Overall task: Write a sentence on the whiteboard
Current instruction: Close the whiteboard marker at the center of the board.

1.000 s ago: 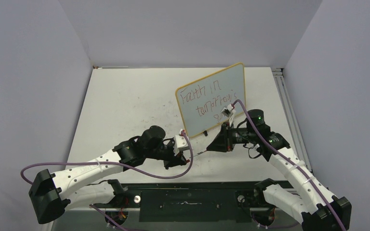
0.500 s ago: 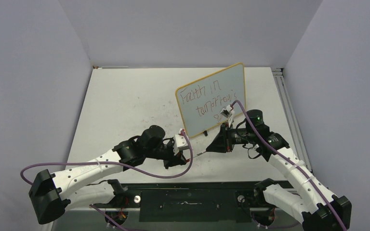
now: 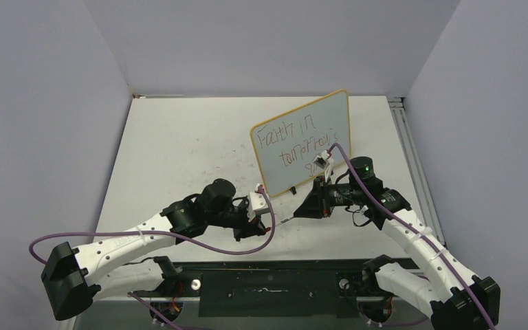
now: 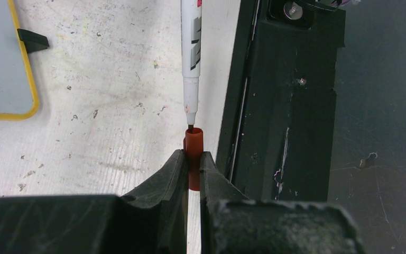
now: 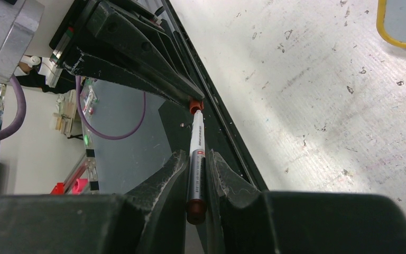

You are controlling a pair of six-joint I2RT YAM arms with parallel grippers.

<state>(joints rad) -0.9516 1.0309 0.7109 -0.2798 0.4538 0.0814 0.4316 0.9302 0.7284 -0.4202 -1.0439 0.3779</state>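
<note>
you're looking at a white table [image 3: 179, 151], its top scuffed and speckled with dark marks, boxed in by plain grey-lilac walls [image 3: 268, 41] on three sides. a metal rail [image 3: 411, 148] runs along its right edge, a black plate [image 3: 268, 294] along the near one.

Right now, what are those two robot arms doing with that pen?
They look to be putting the lid on a pen. The right hand pinches a white marker, and the left hand pinches its red cap. The marker's tip sits right at the cap's open end, not pushed in yet. Behind them the whiteboard stands on the table with reddish writing on it.
</note>
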